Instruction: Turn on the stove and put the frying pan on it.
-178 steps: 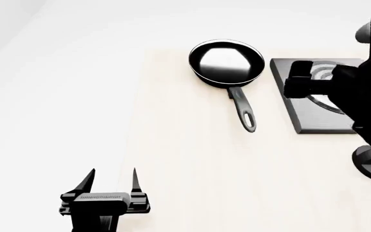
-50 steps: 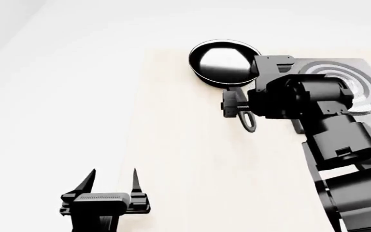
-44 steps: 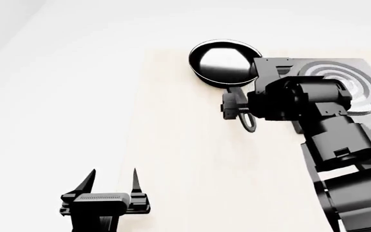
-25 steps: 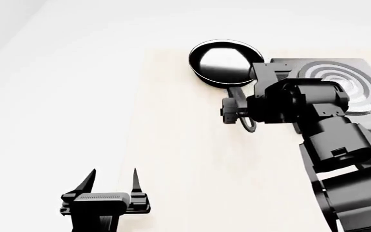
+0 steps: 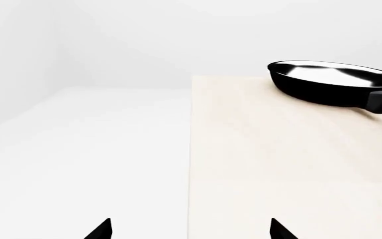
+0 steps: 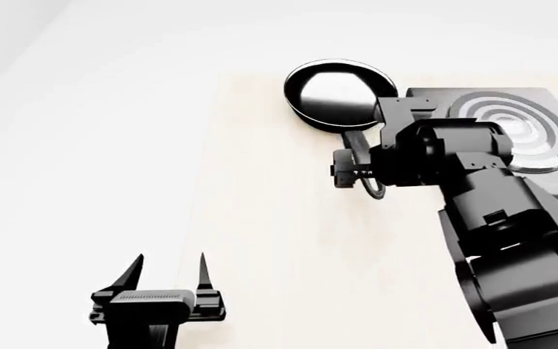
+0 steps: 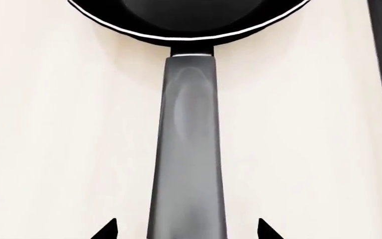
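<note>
left gripper [image 6: 163,280] is just parked near the table [image 6: 259,254] edge with its tips spread apart and nothing between them. from its own camera the pan [image 5: 334,82] is well ahead of it and off to its right, so that arm isn't in this at all.

the pan [image 6: 340,93] sits flat on the table, shiny inside, handle [image 6: 366,171] pointing back toward the robot. the right gripper [image 6: 354,169] is right over that handle. in the wrist shot the two fingertips [image 7: 108,230] sit one on each side of the handle [image 7: 187,159] with a visible gap on both sides, so it's straddling it, apart and not clamped on yet. looks nicely centred to me, handle running straight out ahead of the gripper to the pan bowl.

the stove [image 6: 482,134] is just beyond the gripper on its right side, close beside the pan but not under it. ring burner is showing and bare. i can't spot the knob anywhere, the arm blocks a chunk of the slab, so no idea from here whether it's switched on.

so progress wise: pan not on the stove, not even lifted. what's left, i'd guess, is close on the handle, lift, carry it over and set it on the rings. knob part i can't tell.
</note>
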### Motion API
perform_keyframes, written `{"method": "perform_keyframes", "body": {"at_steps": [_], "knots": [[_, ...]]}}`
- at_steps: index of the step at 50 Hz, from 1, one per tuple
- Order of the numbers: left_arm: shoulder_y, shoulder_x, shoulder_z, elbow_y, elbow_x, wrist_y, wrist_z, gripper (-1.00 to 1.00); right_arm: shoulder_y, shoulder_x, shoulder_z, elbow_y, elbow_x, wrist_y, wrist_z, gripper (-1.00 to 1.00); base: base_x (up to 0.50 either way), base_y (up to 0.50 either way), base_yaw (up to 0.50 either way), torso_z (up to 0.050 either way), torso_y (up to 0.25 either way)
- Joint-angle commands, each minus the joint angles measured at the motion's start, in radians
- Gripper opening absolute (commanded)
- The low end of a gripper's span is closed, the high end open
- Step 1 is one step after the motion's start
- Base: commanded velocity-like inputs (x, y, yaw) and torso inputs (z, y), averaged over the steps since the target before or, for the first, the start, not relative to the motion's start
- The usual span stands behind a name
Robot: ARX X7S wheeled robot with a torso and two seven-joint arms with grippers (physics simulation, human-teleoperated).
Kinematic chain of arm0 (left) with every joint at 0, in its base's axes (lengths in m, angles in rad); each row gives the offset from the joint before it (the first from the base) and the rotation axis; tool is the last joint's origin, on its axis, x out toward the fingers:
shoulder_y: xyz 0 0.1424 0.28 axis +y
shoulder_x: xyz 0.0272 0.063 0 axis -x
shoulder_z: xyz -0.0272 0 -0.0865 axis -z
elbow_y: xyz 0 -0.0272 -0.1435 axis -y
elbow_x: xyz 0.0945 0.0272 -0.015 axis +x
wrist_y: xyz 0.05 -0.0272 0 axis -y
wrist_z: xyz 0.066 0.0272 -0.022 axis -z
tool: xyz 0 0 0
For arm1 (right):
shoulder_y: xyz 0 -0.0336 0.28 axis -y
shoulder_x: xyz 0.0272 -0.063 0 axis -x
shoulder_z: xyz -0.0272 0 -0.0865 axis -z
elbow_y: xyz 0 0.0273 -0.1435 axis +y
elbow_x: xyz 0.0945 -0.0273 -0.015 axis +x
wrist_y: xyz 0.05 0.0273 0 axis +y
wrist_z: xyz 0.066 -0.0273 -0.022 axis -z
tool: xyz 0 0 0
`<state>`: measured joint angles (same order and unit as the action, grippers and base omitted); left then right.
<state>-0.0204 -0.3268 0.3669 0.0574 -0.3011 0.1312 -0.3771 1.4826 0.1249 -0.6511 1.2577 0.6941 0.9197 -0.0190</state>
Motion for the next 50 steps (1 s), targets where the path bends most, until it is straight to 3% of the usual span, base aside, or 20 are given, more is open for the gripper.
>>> {"method": "perform_keyframes", "body": {"at_steps": [1,12,31,50], "knots": [[0.003,-0.003,0.002,0.004,-0.002,0.001,-0.003,1.0,0.009,-0.013,0.0,0.035,-0.029,-0.022,-0.018,-1.0,0.0,0.0,0.0,0.0,0.0],[0.001,-0.004,0.005,0.003,-0.003,0.002,-0.004,1.0,-0.026,0.034,0.023,-0.108,-0.005,0.034,0.04,-1.0,0.0,0.0,0.0,0.0,0.0],[-0.003,-0.006,0.008,0.0,-0.006,0.002,-0.008,1.0,-0.159,0.149,0.117,-0.539,0.097,0.135,0.213,-1.0,0.0,0.0,0.0,0.0,0.0],[0.001,-0.011,0.011,0.005,-0.005,0.005,-0.014,1.0,-0.208,0.196,0.136,-0.705,0.125,0.148,0.264,-1.0,0.0,0.0,0.0,0.0,0.0]]}}
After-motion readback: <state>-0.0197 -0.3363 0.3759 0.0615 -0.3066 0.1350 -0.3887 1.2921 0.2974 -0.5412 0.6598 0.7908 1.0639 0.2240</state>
